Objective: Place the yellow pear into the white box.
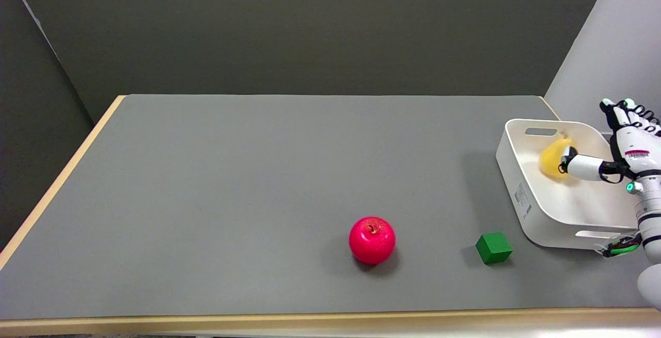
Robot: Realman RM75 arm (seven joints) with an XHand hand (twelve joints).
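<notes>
The yellow pear [552,160] lies inside the white box [520,193] at the table's right edge, in the box's far part, and looks slightly blurred. My right hand [627,144] hovers over the box's right side. Its fingers [622,111] point up and away from the pear, spread apart. Its thumb [581,166] reaches left, the tip right beside the pear's right side. Nothing is gripped between thumb and fingers.
A red apple [372,240] sits near the table's front middle. A small green cube [494,247] rests just left of the box's near corner. The grey table's wooden front edge [310,322] runs along the bottom.
</notes>
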